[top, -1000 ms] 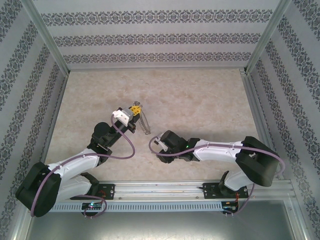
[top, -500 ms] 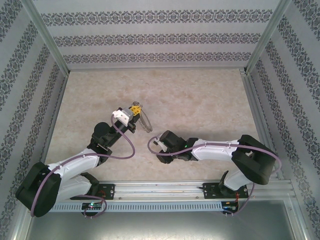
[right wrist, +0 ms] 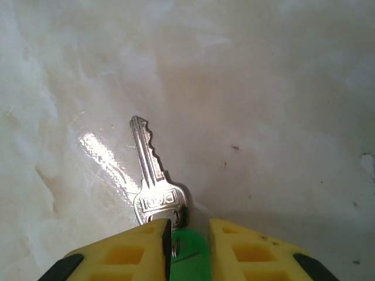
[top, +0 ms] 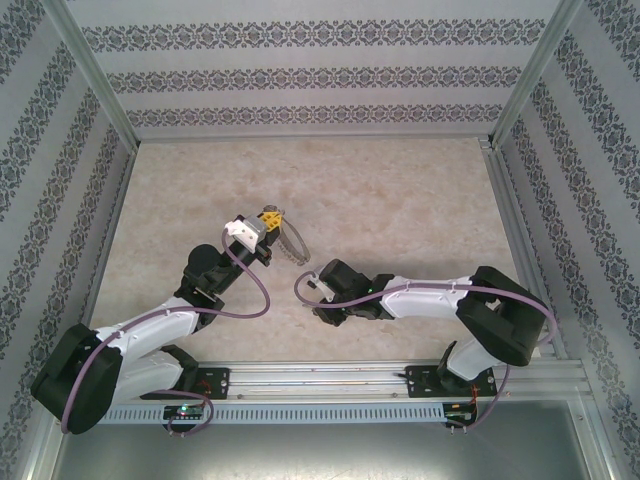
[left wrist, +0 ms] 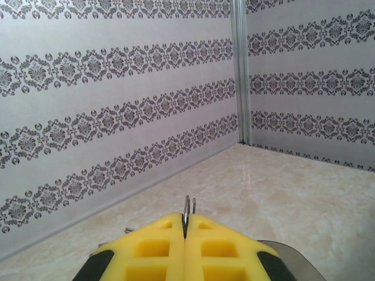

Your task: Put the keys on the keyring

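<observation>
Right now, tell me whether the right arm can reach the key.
Probably yes. The key lies flat on the table, its green end between the parted fingers of the right gripper, with nothing in the way. Whether they grip it yet, I cannot tell.

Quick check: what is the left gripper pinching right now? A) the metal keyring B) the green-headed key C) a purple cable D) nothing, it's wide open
A: the left wrist view shows thin wire of the keyring sticking up from the shut left gripper.
</observation>
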